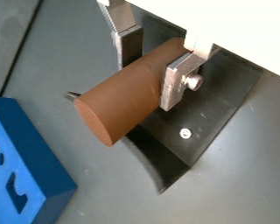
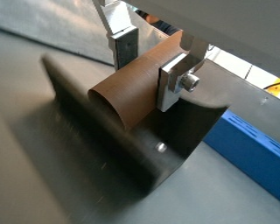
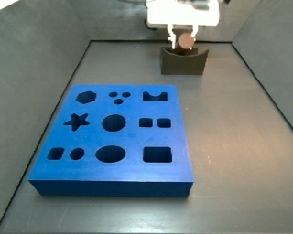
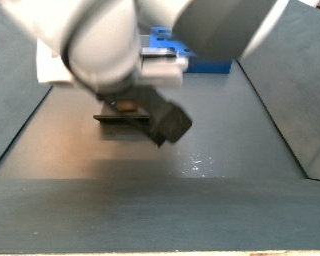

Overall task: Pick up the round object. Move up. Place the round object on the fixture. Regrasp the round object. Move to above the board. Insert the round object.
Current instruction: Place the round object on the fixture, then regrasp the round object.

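The round object (image 1: pixel 119 101) is a short orange-brown peg held on its side just above the notch of the dark fixture (image 1: pixel 192 140). My gripper (image 1: pixel 152 74) straddles it, with a silver finger (image 1: pixel 175 83) against each side of the peg near its far end. Both wrist views show this: the peg (image 2: pixel 129 89), the fixture (image 2: pixel 95 131) and the gripper (image 2: pixel 149 72). In a side view the gripper (image 3: pixel 182 35) hangs over the fixture (image 3: pixel 183 62) at the far end, peg (image 3: pixel 182 42) between its fingers. The blue board (image 3: pixel 113 137) lies nearer.
Grey walls ring the work floor (image 3: pixel 253 137). A corner of the blue board (image 1: pixel 20 171) lies close beside the fixture in a wrist view. In a side view the arm (image 4: pixel 109 50) blocks much of the scene, with the board (image 4: pixel 190 60) behind it.
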